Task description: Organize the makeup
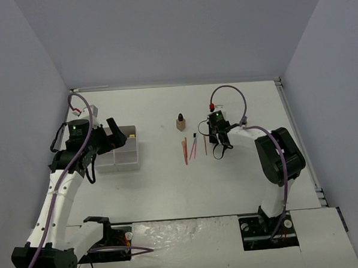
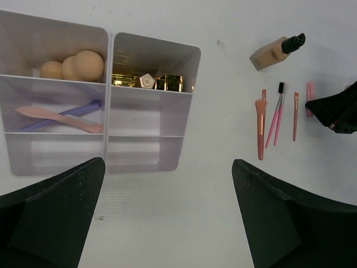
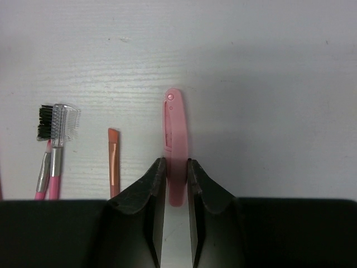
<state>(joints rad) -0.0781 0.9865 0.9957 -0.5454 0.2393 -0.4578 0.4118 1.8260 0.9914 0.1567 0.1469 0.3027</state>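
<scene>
My right gripper (image 3: 175, 162) is shut on the near end of a pink stick (image 3: 175, 123) that lies on the white table; it also shows in the top view (image 1: 214, 132). Left of it lie a thin orange brush (image 3: 113, 159), a pink comb brush (image 3: 53, 139) and a peach brush (image 2: 260, 125). A tan bottle (image 1: 180, 122) with a dark cap lies beyond them. My left gripper (image 2: 167, 167) is open and empty, above the table at the organizer's near edge. The organizer (image 2: 109, 100) holds peach sponges (image 2: 72, 64), gold lipstick tubes (image 2: 148, 82) and pink and lilac sticks (image 2: 61, 114).
The white organizer (image 1: 116, 162) stands at the left of the table, with its near compartments empty. Grey walls close in the table on three sides. A metal rail (image 1: 296, 134) runs along the right edge.
</scene>
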